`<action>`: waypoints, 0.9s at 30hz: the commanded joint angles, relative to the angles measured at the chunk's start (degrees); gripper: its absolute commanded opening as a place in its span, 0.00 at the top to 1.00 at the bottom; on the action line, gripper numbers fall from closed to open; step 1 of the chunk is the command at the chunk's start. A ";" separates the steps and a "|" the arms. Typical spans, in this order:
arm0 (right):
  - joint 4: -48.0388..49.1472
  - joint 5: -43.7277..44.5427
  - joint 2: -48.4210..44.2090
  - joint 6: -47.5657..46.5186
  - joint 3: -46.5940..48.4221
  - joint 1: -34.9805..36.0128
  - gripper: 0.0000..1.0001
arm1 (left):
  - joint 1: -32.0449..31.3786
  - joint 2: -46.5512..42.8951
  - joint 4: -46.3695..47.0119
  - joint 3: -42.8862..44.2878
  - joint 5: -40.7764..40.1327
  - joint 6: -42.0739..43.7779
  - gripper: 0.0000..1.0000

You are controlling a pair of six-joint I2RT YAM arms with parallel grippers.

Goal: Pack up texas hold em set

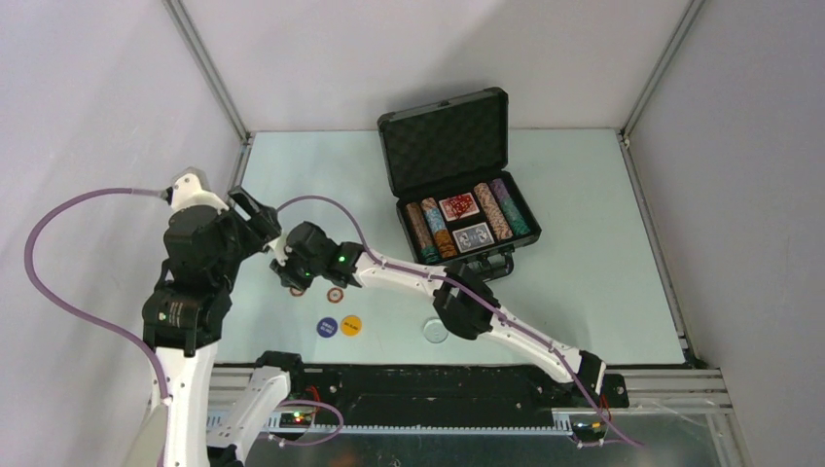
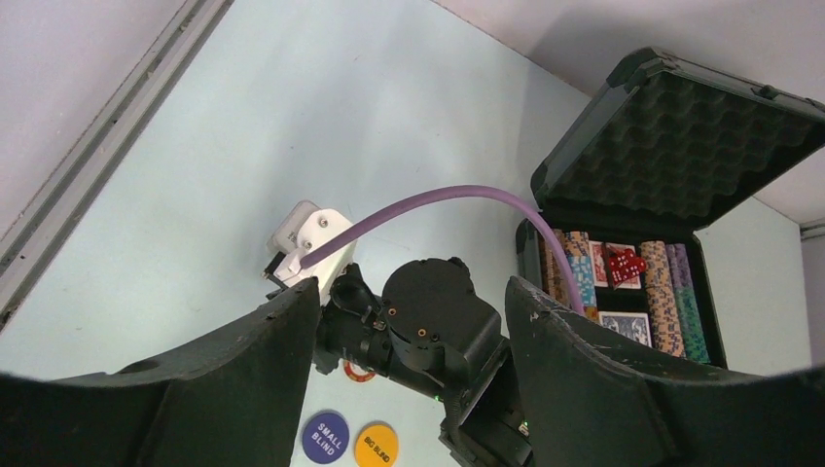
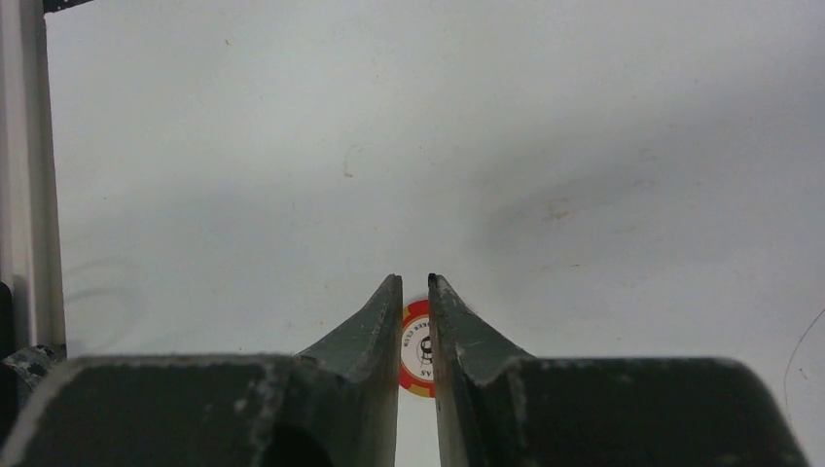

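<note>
My right gripper (image 3: 415, 282) drawn nearly together over a red-and-white chip (image 3: 416, 350) on the table (image 3: 584, 146), grip unclear; my left gripper (image 2: 411, 284) spread wide; the open black case (image 1: 446, 146) stands well apart, stacked chips (image 1: 491, 209) and decks (image 1: 459, 206) inside

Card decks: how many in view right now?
2, both inside the open case: a red-backed deck nearer the lid, a blue-backed deck nearer the case's front, chip rows on either side. None visible on the table; the arms could hide one.
</note>
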 commanded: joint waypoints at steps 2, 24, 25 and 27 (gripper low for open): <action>2.32 -1.71 0.62 -2.42 -1.86 -0.22 0.82 | 0.45 -0.11 0.84 -1.02 1.00 1.96 0.25; 15.64 -7.77 -3.52 -1.95 -13.89 -2.00 1.00 | 0.53 1.02 1.24 -2.35 0.60 4.08 0.25; 14.72 -7.71 -3.65 -2.05 -13.80 -2.06 1.00 | 0.54 0.85 1.19 -2.32 0.56 4.35 0.25; 13.29 -7.61 -4.66 -1.71 -15.18 -2.48 1.00 | 0.54 0.81 1.22 -2.31 0.32 4.66 0.25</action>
